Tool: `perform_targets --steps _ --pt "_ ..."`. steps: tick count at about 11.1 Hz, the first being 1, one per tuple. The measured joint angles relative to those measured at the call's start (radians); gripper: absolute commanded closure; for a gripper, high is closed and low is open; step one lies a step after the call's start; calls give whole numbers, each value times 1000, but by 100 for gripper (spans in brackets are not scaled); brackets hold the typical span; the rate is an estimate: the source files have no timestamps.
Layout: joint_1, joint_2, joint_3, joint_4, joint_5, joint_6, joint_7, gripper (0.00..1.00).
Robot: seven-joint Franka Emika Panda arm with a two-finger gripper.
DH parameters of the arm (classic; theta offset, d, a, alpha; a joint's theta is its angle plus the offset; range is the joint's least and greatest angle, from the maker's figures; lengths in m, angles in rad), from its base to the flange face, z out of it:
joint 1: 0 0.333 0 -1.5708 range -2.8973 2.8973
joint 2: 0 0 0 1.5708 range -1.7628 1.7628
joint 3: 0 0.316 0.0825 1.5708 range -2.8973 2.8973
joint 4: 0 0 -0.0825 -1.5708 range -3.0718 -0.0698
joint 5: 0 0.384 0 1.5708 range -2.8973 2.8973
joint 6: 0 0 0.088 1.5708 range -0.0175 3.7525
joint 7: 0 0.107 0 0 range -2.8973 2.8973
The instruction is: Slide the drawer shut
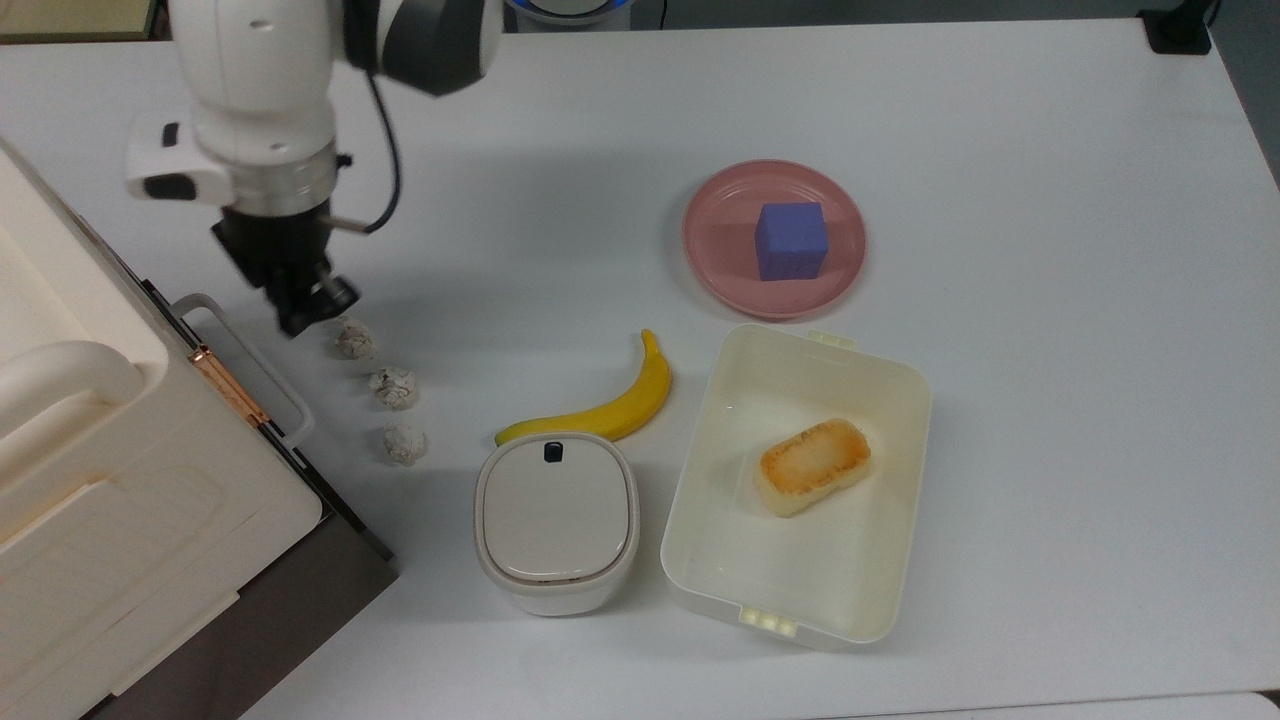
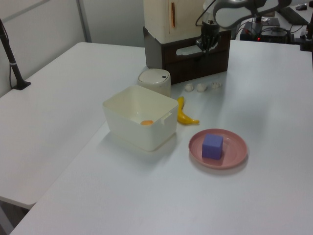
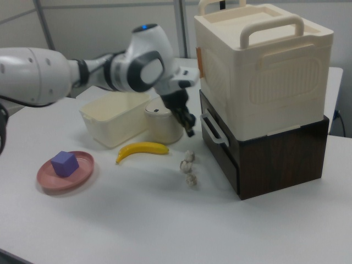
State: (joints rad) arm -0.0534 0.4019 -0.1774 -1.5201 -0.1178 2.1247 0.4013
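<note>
White table (image 1: 1050,400), drawer (image 3: 219,144) pushed in, jaws (image 1: 315,305) just beside its handle, their spread unclear, partition wall behind.

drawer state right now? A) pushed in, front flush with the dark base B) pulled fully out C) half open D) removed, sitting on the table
A: the drawer front sits flush with the dark base, its white loop handle sticking out, and the gripper hangs just off it above the table.
</note>
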Motion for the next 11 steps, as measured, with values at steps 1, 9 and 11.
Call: perform_targets --steps 1,9,11 --pt "39 -40 3 -5 26 -96 -63 83" --pt "-13 -278 204 -89 113 -321 -305 0" --pt "-28 -295 211 -88 114 -365 -334 0"
